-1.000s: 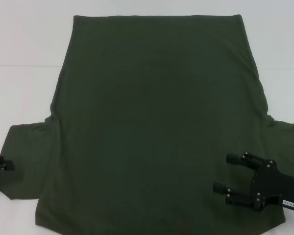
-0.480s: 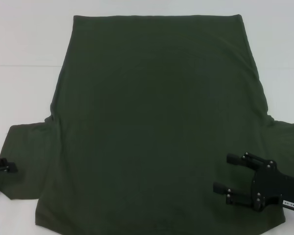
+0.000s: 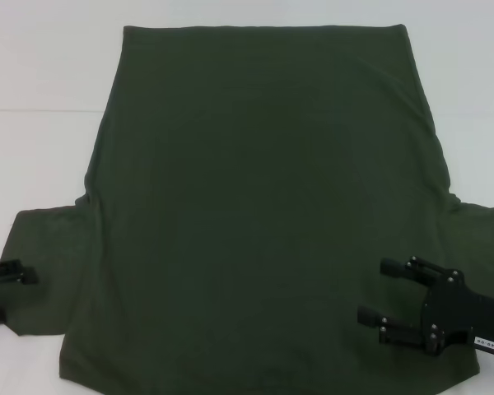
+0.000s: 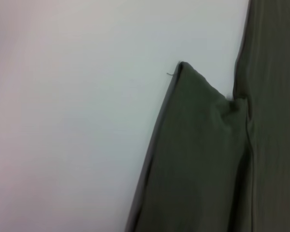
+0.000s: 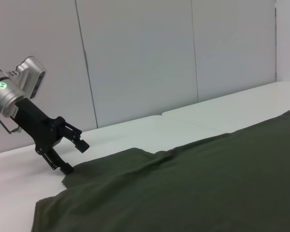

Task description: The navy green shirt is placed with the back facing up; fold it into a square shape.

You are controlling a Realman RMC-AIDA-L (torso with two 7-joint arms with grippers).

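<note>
Large dark olive-green short-sleeved shirt (image 3: 263, 206) flat on white tabletop (image 3: 41, 148); left gripper (image 3: 12, 290) jaws spread at left sleeve hem, right gripper (image 3: 387, 298) jaws wide over near-right corner.

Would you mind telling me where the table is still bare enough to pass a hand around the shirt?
Bare white table lies beside the navy green shirt above each sleeve, and beyond its far hem. It is crowded near the robot: the left gripper, open, is at the left sleeve's edge, and the right gripper, open, is over the shirt's near right corner.
</note>
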